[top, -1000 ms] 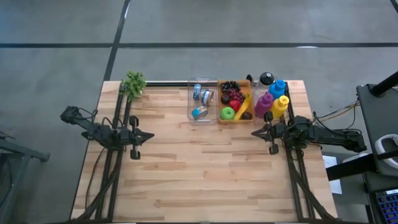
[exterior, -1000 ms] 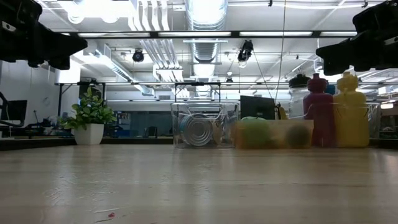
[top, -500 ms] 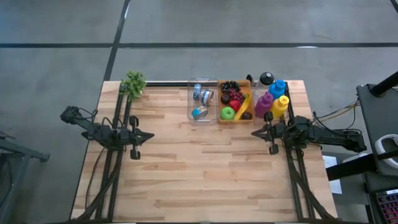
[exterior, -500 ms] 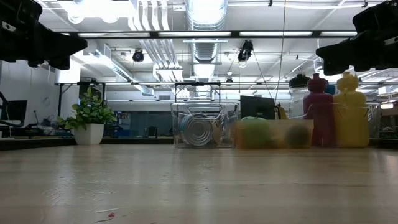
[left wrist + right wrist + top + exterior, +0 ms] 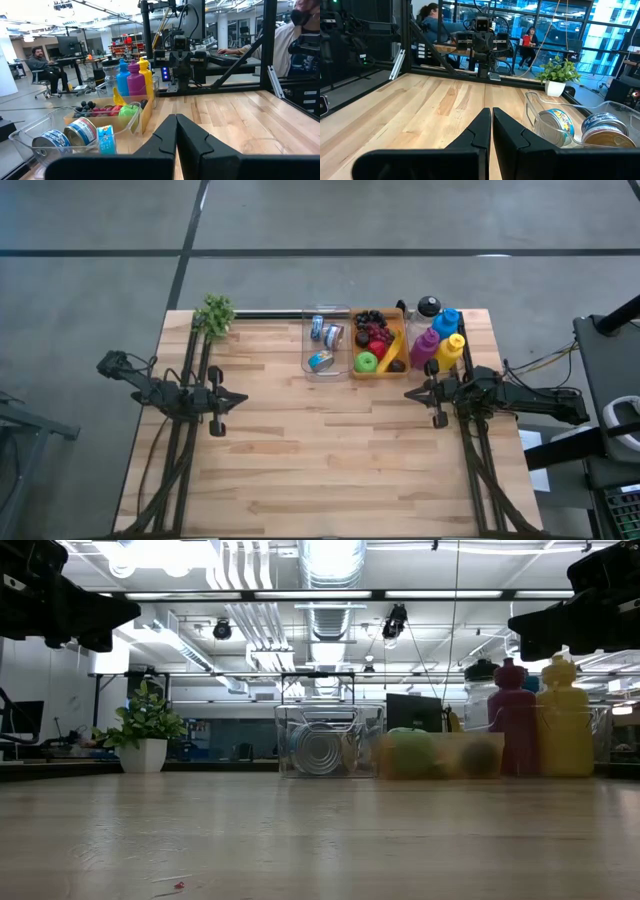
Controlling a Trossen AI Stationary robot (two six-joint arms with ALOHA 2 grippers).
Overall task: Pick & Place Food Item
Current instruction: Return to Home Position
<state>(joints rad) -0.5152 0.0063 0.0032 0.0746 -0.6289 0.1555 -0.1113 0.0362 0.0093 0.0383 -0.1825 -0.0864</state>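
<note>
**A:** Where are the 2 grippers?

**B:** The left gripper (image 5: 243, 398) hangs over the left side of the table (image 5: 320, 465). Its fingers are pressed together with nothing between them. The right gripper (image 5: 408, 394) hangs over the right side, just in front of the bins, and it is also closed and empty. The 2 tips point toward each other across the boards, well apart.

**A:** And the food?

**B:** The green apple (image 5: 366, 362) lies in the orange bin (image 5: 376, 375), at the end nearer the arms. The yellow banana (image 5: 392, 350) lies slantwise just beside it. Dark grapes (image 5: 371, 318) and a red fruit (image 5: 378, 340) fill the far end.

**A:** What stands on either side of that bin?

**B:** On its left is a clear bin (image 5: 306, 350) holding 3 cans (image 5: 322, 330). On its right is another transparent bin (image 5: 601, 740). In it stand a violet bottle (image 5: 425, 348), a yellow bottle (image 5: 452, 350), a blue bottle (image 5: 446, 322) and a black-capped one (image 5: 428, 306). A small potted plant (image 5: 214, 313) sits at the far left corner.
</note>
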